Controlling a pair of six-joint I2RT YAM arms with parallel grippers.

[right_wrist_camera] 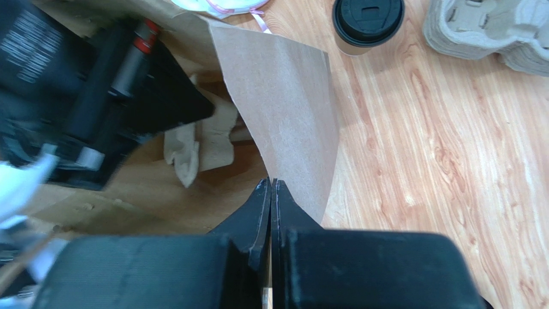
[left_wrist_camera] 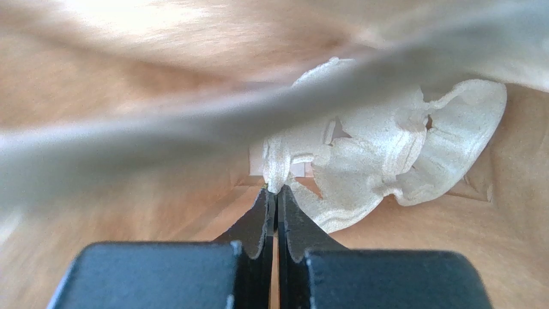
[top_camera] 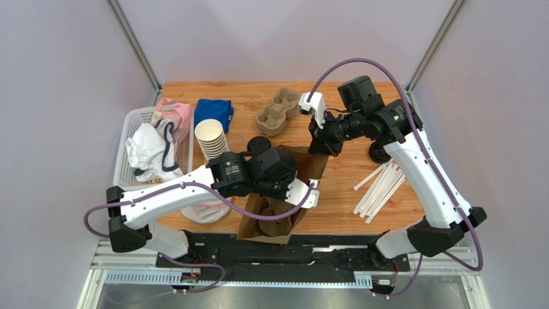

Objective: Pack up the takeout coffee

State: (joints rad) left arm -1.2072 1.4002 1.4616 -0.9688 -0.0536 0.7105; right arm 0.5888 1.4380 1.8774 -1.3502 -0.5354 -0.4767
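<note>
The takeout coffee (top_camera: pixel 260 145), a small tan cup with a black lid, stands on the table behind the brown paper bag (top_camera: pixel 308 168); it also shows in the right wrist view (right_wrist_camera: pixel 368 22). The bag stands open at the top. My left gripper (left_wrist_camera: pixel 276 188) reaches inside the bag and is shut on the edge of a pulp cup carrier (left_wrist_camera: pixel 380 154), which also shows in the bag from above (top_camera: pixel 276 219). My right gripper (right_wrist_camera: pixel 271 182) is shut on the bag's upper rim (right_wrist_camera: pixel 283 109) and holds it up.
A stack of pulp carriers (top_camera: pixel 278 111) and a blue cloth (top_camera: pixel 214 111) lie at the back. A stack of lidless cups (top_camera: pixel 211 138) stands by a white basket (top_camera: pixel 129 119) of cloths. White sticks (top_camera: pixel 380 187) lie right, near a loose black lid (top_camera: pixel 379 154).
</note>
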